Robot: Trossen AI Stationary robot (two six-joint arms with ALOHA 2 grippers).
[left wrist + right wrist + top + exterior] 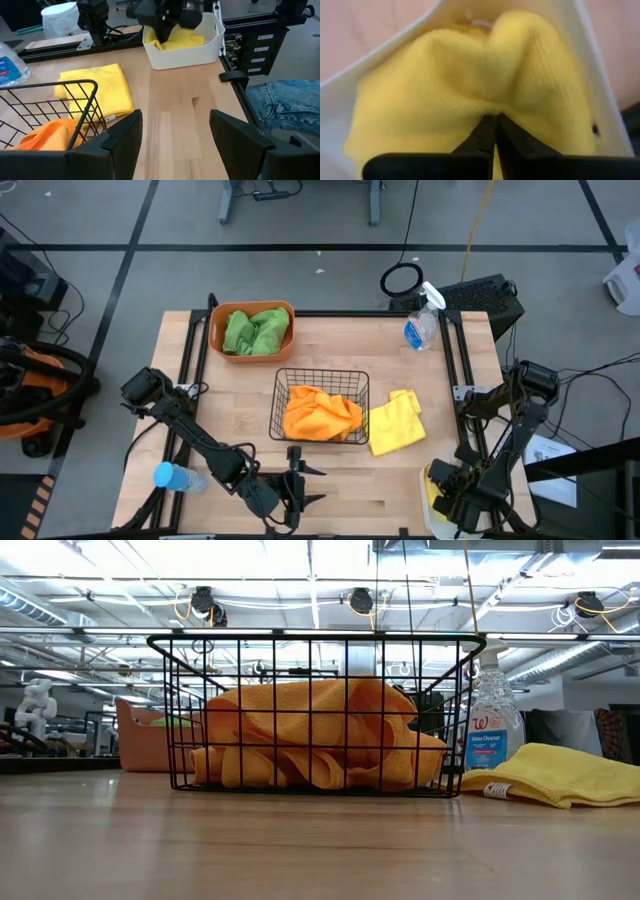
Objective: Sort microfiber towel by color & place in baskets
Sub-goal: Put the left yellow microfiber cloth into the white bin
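Note:
The orange tub (218, 340) holds the green towels (256, 330). Orange towels (320, 415) fill the black wire basket (277, 405), which is also in the low view (180, 710). One yellow towel (397, 422) lies flat on the table, right of the basket. A second yellow towel (470, 70) sits bunched in the white bin (180, 55) at the near right corner. My right gripper (495, 122) is down in that bin, shut on this towel. My left gripper (175, 120) hovers open near the table's near edge, in front of the basket (312, 485). My right gripper pinches a bunched fold of the yellow towel (492, 107) between its two shut fingers (480, 135), coming from above and pointing down into the white bin. The cloth puckers toward the fingertips. The towel rests inside the bin, heaped against its walls (395, 45).
A clear spray bottle (422, 325) stands at the far right of the table. A blue-capped bottle (175, 476) lies by the left arm's base. Bare wood (180, 100) stretches between my left gripper and the white bin. A person's jeans (280, 100) show beyond the table edge.

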